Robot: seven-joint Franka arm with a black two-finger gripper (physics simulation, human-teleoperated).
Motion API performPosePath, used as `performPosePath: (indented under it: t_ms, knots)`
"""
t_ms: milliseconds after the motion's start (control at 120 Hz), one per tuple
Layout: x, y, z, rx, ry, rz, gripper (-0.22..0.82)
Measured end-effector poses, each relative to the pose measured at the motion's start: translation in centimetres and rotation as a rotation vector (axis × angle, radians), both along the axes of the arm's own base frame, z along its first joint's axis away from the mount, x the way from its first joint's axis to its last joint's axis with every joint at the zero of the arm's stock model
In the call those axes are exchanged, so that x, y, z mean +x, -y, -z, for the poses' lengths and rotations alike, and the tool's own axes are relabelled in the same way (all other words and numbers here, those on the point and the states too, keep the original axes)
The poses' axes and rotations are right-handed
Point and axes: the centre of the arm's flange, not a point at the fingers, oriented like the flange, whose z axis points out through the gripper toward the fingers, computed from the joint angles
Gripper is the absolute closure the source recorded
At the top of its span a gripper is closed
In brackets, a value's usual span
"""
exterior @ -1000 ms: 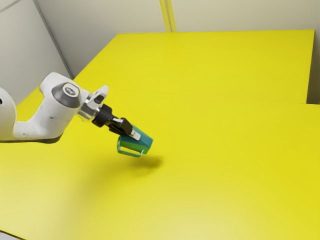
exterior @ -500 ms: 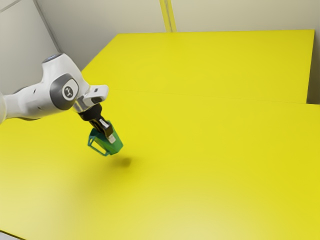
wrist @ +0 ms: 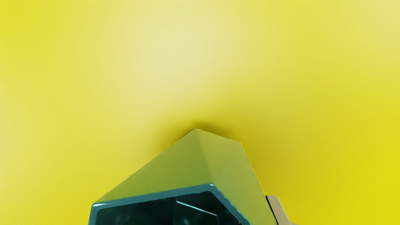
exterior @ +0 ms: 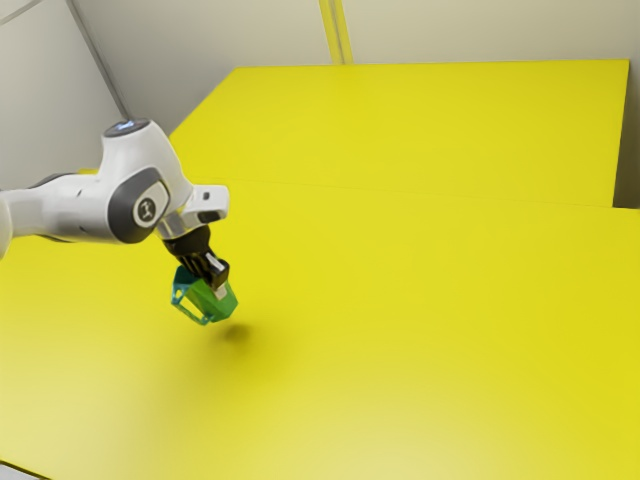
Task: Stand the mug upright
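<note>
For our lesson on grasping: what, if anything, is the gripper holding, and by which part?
The gripper holds the mug by its side wall, not by the handle. One finger lies against the outside; where the other sits cannot be told.

Field note: no word or number legible in either view; one round emblem on the arm.
Exterior view: small round white badge [exterior: 147, 209] bearing a dark, angular mark, set on the rounded dark-grey joint cover [exterior: 124, 212] of the white, smooth-shelled robot arm [exterior: 145, 160], toward the exterior view's left. Mark too small to name as letter or brand. Higher on same arm, round dark-rimmed end cap [exterior: 127, 127] with bright bluish marks across its face; unreadable. On the white, blocky hand housing [exterior: 219, 199], small dark squarish patch [exterior: 206, 196]; cannot tell whether a label.
</note>
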Motion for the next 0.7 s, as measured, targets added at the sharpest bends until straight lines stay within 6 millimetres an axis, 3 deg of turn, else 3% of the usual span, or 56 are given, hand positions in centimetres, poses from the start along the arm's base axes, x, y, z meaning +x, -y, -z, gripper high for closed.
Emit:
performPosePath:
  t_ms: [433,700]
  knots:
    - [0.4,1.0,2.1,0.032,0.074,-0.113,0.78]
    - [-0.1,1.0,3.2,0.046,0.009,-0.172,0.78]
